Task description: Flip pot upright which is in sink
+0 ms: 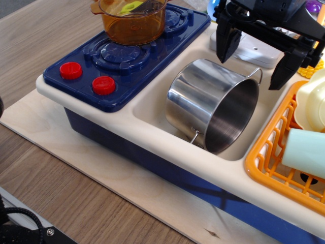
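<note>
- Single view, observation.image: the black gripper (pixel 256 58) enters from the top right corner; its upper body is cut off by the frame edge, and its two fingers stand wide apart with nothing between them.
- Things in the orange dish rack (pixel 269 152) at the right edge, a cream item and a pale blue one, are cropped and hard to identify.
- The toy kitchen unit rests on a pale plywood board (pixel 101 168) laid over a wood-grain table (pixel 45 35).
- The blue stovetop (pixel 127 61) fills the unit's left end, with two red knobs (pixel 87 78) near its front edge and an amber pot (pixel 133 20) on the far burner.
- The pot (pixel 213 104) lies on its side inside the sink (pixel 152 101), near the sink's right front corner.
- Its long axis runs roughly left to right, slightly tilted, mouth opening toward the rack and the front.
- The gripper hangs just above the pot's far rim, apart from it.
</note>
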### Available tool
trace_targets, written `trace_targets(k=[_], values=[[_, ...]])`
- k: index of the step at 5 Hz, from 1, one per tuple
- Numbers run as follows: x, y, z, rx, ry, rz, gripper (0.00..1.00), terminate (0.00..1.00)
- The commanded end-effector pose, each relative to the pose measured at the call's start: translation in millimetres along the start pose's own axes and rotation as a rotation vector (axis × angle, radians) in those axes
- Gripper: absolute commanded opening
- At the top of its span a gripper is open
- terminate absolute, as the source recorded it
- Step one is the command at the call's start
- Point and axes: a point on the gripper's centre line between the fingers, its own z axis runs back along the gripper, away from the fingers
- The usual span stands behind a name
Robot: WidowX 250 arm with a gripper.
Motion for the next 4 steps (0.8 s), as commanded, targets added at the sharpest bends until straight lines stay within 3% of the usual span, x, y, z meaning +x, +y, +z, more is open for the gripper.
trace_targets(k=[1, 4], values=[[0.0, 0.0, 0.0, 0.0, 0.0, 0.0, 1.0, 0.0], [-1.4, 15.6, -15.3, 0.296, -0.114, -0.256, 1.0, 0.0]])
